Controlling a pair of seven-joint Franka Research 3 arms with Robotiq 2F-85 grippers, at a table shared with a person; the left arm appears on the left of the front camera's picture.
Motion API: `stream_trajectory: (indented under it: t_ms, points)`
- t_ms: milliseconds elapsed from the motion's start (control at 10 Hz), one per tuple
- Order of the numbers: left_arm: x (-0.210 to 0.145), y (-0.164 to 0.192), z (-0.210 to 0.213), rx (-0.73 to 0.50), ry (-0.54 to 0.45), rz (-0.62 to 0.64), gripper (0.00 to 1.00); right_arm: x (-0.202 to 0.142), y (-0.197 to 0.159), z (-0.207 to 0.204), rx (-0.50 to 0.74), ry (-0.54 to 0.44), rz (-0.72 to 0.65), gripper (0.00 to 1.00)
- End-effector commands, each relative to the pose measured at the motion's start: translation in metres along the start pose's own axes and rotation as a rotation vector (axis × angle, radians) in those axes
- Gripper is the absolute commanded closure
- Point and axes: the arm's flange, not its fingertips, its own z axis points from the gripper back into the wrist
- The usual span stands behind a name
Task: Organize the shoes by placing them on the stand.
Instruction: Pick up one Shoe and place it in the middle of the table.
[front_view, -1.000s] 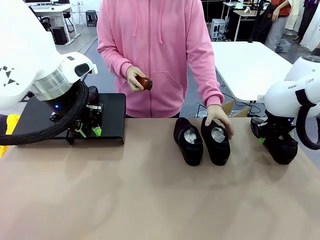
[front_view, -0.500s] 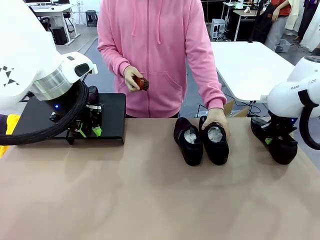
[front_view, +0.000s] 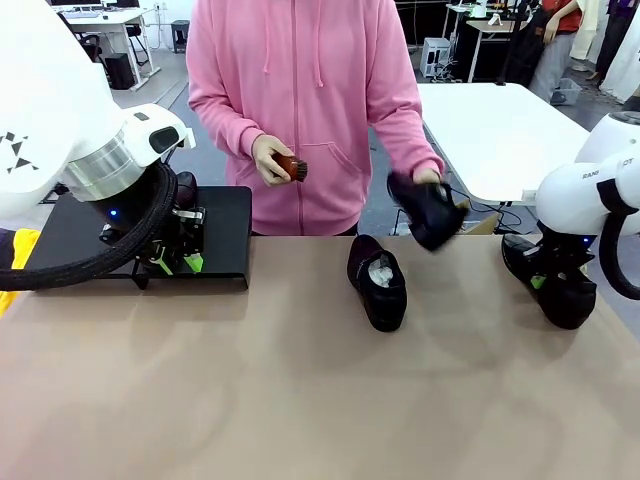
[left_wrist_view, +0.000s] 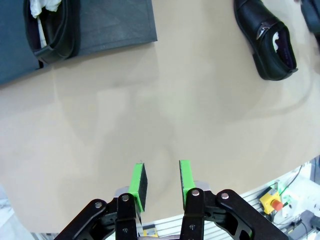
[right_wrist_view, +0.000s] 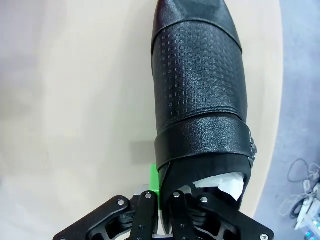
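Observation:
One black shoe (front_view: 378, 283) lies on the tan table (front_view: 300, 400), also seen far off in the left wrist view (left_wrist_view: 270, 45). The person's hand holds another shoe (front_view: 425, 210) in the air above the table's far edge. At the far right my right gripper (front_view: 541, 281) is shut on the heel collar of a third shoe (front_view: 565, 295) that rests on the table; the right wrist view shows that shoe (right_wrist_view: 200, 85) and the gripper (right_wrist_view: 162, 192) close up. My left gripper (front_view: 178, 264) hangs open and empty (left_wrist_view: 160, 182) beside the stand (front_view: 225, 225). A fourth shoe (left_wrist_view: 52, 30) sits on the stand (left_wrist_view: 110, 25).
The person in a pink hoodie stands at the far side, holding a small brown brush (front_view: 290, 167) in the other hand. A white table (front_view: 500, 120) stands behind on the right. Open tabletop lies in front of the shoes.
My right gripper has shut on the far-right shoe. The person has lifted the right-hand shoe of the middle pair off the table. The left arm has not moved.

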Motion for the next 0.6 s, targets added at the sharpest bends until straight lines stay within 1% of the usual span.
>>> stream_trajectory:
  t_ms: [0, 100, 200, 300, 400, 500]
  points:
    - [0.001, 0.000, -0.001, -0.018, -0.009, 0.013, 0.62, 0.002, -0.004, -0.007, -0.031, 0.033, -0.039, 1.00]
    - [0.001, 0.000, -0.001, -0.018, -0.009, 0.013, 0.62, 0.002, -0.004, 0.001, -0.050, 0.048, -0.100, 1.00]
    - [0.001, 0.000, -0.001, -0.018, -0.009, 0.013, 0.62, 0.001, -0.002, 0.022, -0.081, 0.027, -0.231, 1.00]
    - [0.001, 0.000, -0.001, -0.018, -0.009, 0.013, 0.62, -0.010, 0.004, 0.060, -0.110, -0.030, -0.343, 1.00]
    - [0.001, 0.000, -0.001, -0.018, -0.009, 0.013, 0.62, -0.024, 0.012, 0.095, -0.058, -0.064, -0.451, 1.00]
    - [0.001, 0.000, -0.001, -0.018, -0.009, 0.013, 0.62, -0.041, 0.020, 0.124, -0.004, -0.093, -0.599, 1.00]
